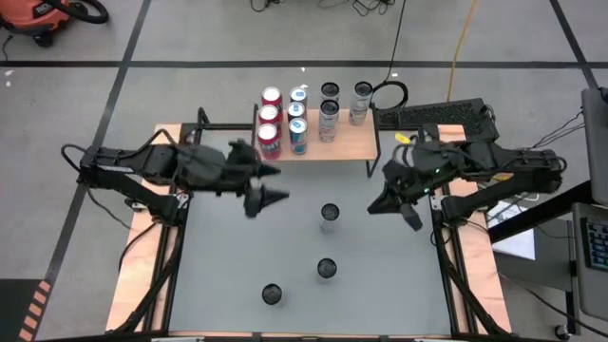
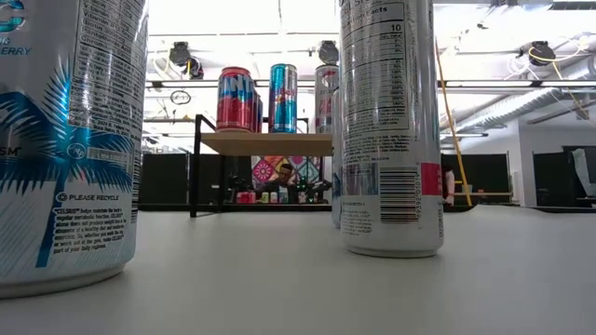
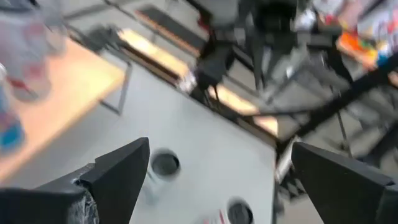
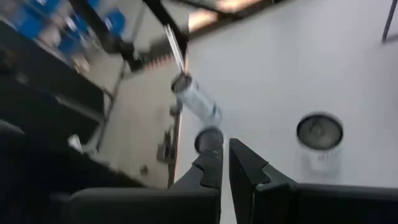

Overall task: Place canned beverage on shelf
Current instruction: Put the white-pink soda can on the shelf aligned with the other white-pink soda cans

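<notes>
Left gripper [image 1: 269, 195] hangs over the grey table [image 1: 380, 285] just near of the shelf's left end, fingers spread wide with nothing between them; in its wrist view the two dark fingertips [image 3: 127, 165] stand far apart above the tabletop. Right gripper [image 1: 404, 211] sits over the table's right side, near the shelf's right end, clenched with nothing held; its fingers [image 4: 211, 165] press together in its own wrist view. Shelf [image 1: 347, 144], a light wooden top on thin black legs, stands at the far edge of the table, centre. On it: three red cans [image 1: 270, 128] in a column at left, three blue-and-white cans [image 1: 297, 121] beside them, then two silver cans [image 1: 330, 112] and one more silver can [image 1: 361, 103] at right. Three canned beverages stand upright on the table: one [image 1: 330, 216] mid-table between the grippers, one [image 1: 326, 270] nearer, one [image 1: 273, 294] nearest, toward the left. Low view has two cans close up, a blue palm-print can [image 2: 70, 140] at left and a silver can [image 2: 389, 126] centre-right, shelf far behind.
</notes>
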Robot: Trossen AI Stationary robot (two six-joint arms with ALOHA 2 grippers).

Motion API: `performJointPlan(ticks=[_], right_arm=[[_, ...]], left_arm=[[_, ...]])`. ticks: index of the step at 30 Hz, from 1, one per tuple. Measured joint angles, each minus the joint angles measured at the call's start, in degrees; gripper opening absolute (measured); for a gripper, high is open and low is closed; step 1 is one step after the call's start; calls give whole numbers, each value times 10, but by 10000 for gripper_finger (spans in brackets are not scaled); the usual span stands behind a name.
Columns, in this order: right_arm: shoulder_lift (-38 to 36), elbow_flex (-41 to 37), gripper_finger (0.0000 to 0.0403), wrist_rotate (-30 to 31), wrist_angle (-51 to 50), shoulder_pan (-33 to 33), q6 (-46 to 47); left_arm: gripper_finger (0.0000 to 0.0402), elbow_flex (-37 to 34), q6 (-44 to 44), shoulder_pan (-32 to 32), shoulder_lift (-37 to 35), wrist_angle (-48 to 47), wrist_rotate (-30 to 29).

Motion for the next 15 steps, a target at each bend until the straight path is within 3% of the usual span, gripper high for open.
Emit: performJointPlan(ticks=[6,11,15], right_arm=[[108,111,0,40,-115,86,13],[186,147,10,38,-119,143,14],[247,172,42,38,-114,169,28]], left_arm=[[395,0,-35,-79,9,-49,-26],[395,-1,-48,-134,26,-66,-68],[395,-1,-73,-167,50,-73,-79]])
